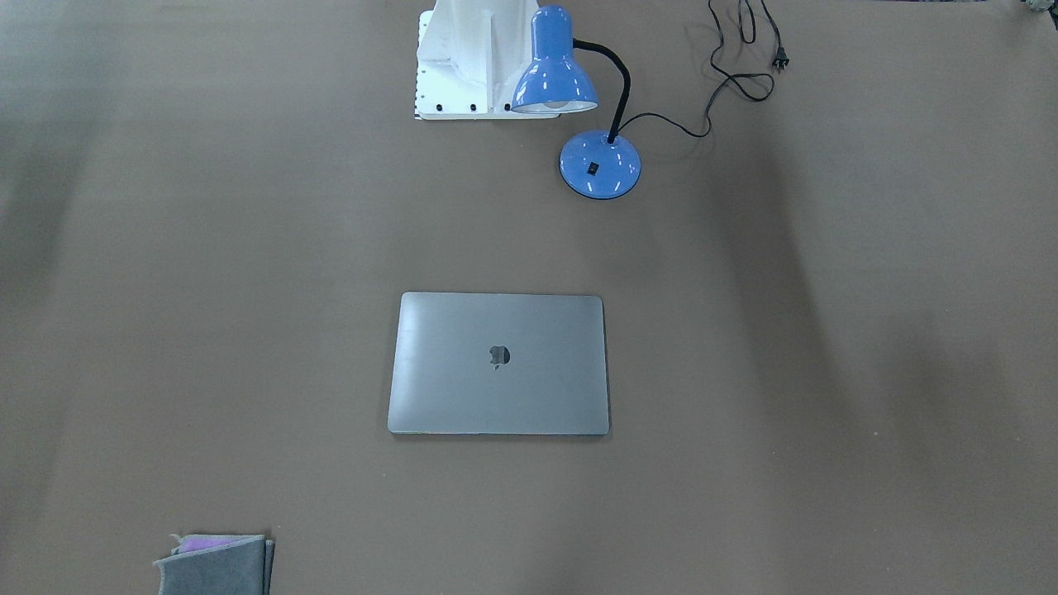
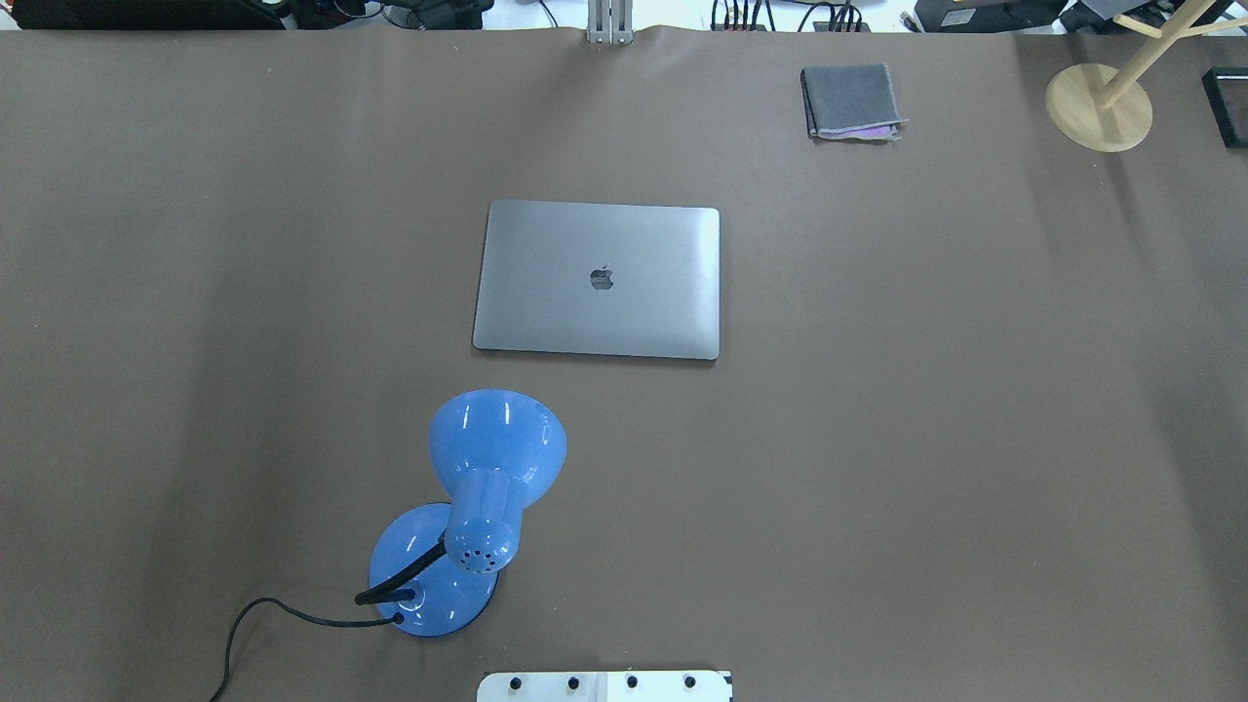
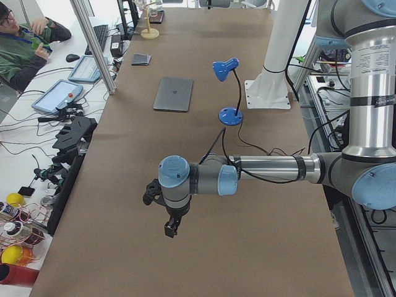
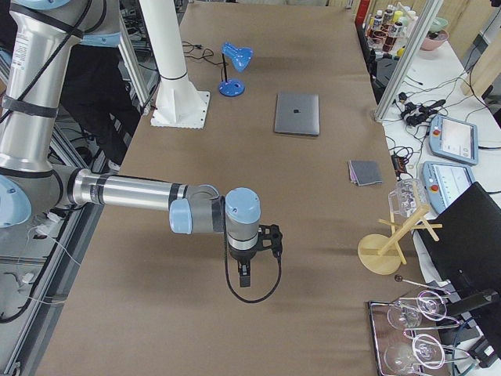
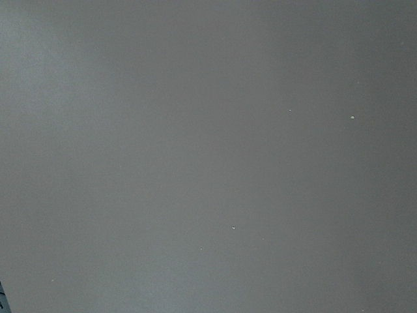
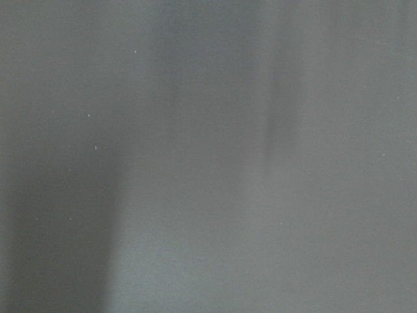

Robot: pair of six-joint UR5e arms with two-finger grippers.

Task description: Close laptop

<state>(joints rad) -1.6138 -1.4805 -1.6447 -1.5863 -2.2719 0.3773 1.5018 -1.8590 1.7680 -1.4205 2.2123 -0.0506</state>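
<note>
The left end effector (image 3: 169,230) and right end effector (image 4: 244,278) hang over the brown surface (image 2: 926,439). I cannot tell how open they are. The laptop (image 2: 597,280) lies shut.

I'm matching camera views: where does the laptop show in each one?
Front-facing: laptop centre, below lamp.
Overhead: laptop centre, above lamp.
Left: laptop upper middle, left of lamp.
Right: laptop upper middle, right of lamp.
Left wrist: not in it.
Right wrist: not in it.
Shared landmark: the blue lamp.

matt metal laptop (image 2: 597,280), glossy lamp (image 2: 487,478)
</note>
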